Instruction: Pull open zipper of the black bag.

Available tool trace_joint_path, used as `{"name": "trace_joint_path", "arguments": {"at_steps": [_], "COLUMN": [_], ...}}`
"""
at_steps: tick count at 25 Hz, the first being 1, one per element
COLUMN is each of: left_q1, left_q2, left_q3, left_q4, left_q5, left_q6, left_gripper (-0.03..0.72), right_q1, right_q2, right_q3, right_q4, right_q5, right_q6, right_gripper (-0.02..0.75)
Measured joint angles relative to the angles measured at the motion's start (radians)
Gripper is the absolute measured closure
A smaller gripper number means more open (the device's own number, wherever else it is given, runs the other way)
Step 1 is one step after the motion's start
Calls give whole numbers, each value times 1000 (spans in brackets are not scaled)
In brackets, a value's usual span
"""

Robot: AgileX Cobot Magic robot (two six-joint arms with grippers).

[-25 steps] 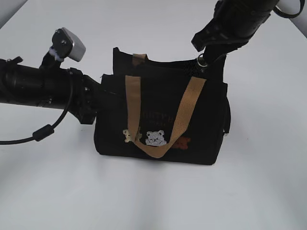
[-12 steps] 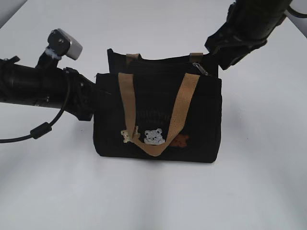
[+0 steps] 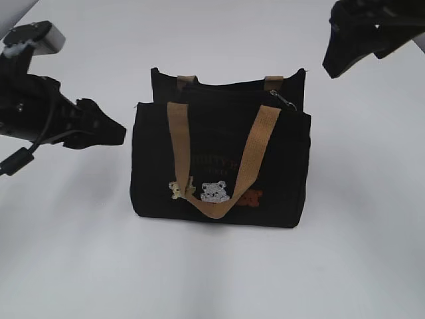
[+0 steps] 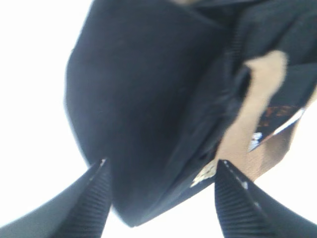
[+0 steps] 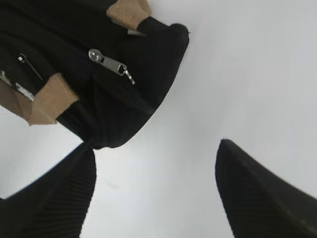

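Fingers of left gripper are spread apart, nothing held, black bag just ahead of the tips. Right gripper likewise parted and empty, set apart from bag. Bag is stood upright on white table; zipper pull seen at top right end.

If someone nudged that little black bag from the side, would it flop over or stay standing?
The black bag would probably stay standing: it sits upright on a broad, boxy base with neither gripper touching it. It likely gives rather than resists, since its fabric top edge sags slightly. The tan handle looks floppy, draping limp down the front. On the smooth white table it may slide before tipping.
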Motion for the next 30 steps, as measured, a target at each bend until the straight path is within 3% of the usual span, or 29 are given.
{"name": "trace_joint_path", "arguments": {"at_steps": [5, 9, 12, 20, 30], "left_q1": [0, 2, 2, 2, 2], "left_q2": [-121, -237, -350, -838, -1349], "left_q3": [3, 6, 28, 195, 267], "left_q4": [515, 786, 846, 866, 944], "left_q5": [38, 139, 227, 434, 542], "left_q6": [-567, -848, -950, -1042, -1057], "left_gripper": [274, 299, 323, 341, 344], "right_q1": [0, 0, 0, 0, 0], "right_q2": [-139, -314, -476, -991, -1453], "right_q3": [172, 396, 567, 945, 998], "right_q4": [1, 4, 4, 6, 16], "right_q5": [8, -4, -14, -2, -60], "right_q6": [33, 50, 62, 67, 38], "right_gripper": [162, 163, 163, 166, 167]}}
